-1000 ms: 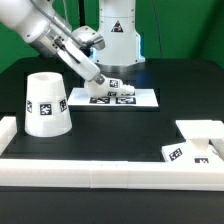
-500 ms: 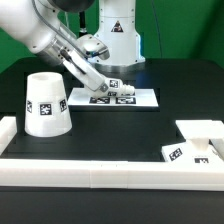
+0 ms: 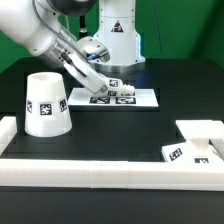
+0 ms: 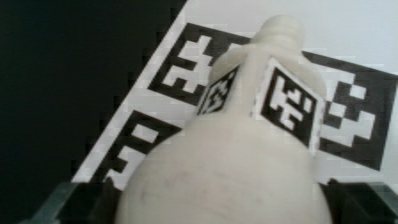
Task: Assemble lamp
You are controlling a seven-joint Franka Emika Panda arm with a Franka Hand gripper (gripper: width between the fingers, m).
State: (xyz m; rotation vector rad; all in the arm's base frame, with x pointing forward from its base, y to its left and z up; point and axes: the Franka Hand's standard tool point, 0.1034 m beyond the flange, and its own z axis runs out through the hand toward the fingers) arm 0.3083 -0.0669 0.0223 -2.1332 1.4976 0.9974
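My claw point(image 3: 102, 79) is pinched on the bulb point(image 4: 228, 140), which hangs tilted just over the marker board point(image 3: 142, 101). I'd lift clear, turn the bulb upright, then carry it across the desk point(image 3: 120, 135) to the base point(image 3: 195, 130), well apart at the exterior view's right. The shade point(image 3: 45, 105) stands at the left. Since a second ago the arm has lowered slightly, and the bulb has barely shifted.

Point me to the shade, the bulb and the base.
shade point(image 3: 45, 108), exterior view, side wall.
bulb point(image 4: 214, 165), wrist view, tagged body.
base point(image 3: 190, 150), exterior view, white body beside its tag.
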